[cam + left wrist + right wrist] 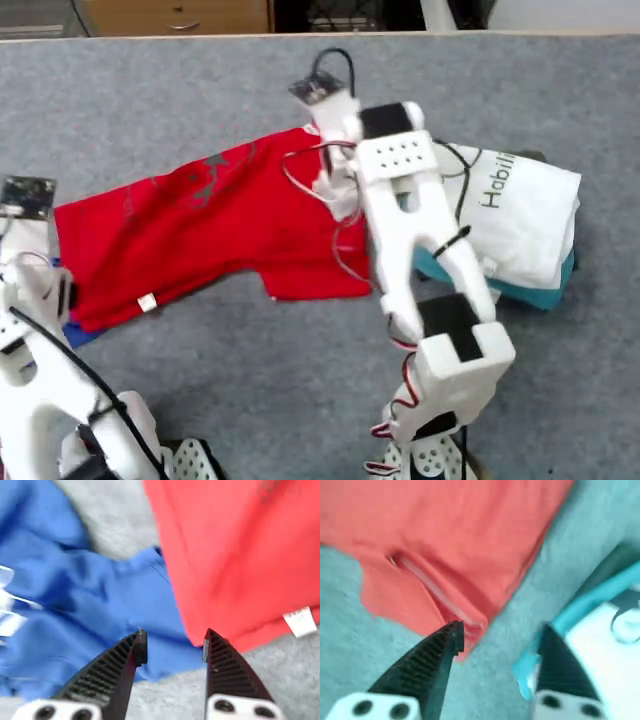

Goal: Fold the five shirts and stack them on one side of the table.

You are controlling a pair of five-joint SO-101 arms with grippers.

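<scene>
1. Red shirt [200, 230]: laid out across the middle of the table [300, 400], with a small white tag near one hem.
2. Blue shirt [75, 605]: crumpled, partly under the red one's edge on the left arm's side.
3. White shirt [525, 210]: folded, lying on a teal shirt [540, 292] on the right arm's side.
4. Left gripper [174, 642]: jaws apart, holding nothing, above the blue-red border.
5. Right gripper [501, 632]: jaws apart, holding nothing, one finger over the red corner and the other over the teal-and-white stack.

dark lettering [497, 180] across white shirt [535, 225], small white tag [148, 303] on red shirt [210, 225]
</scene>
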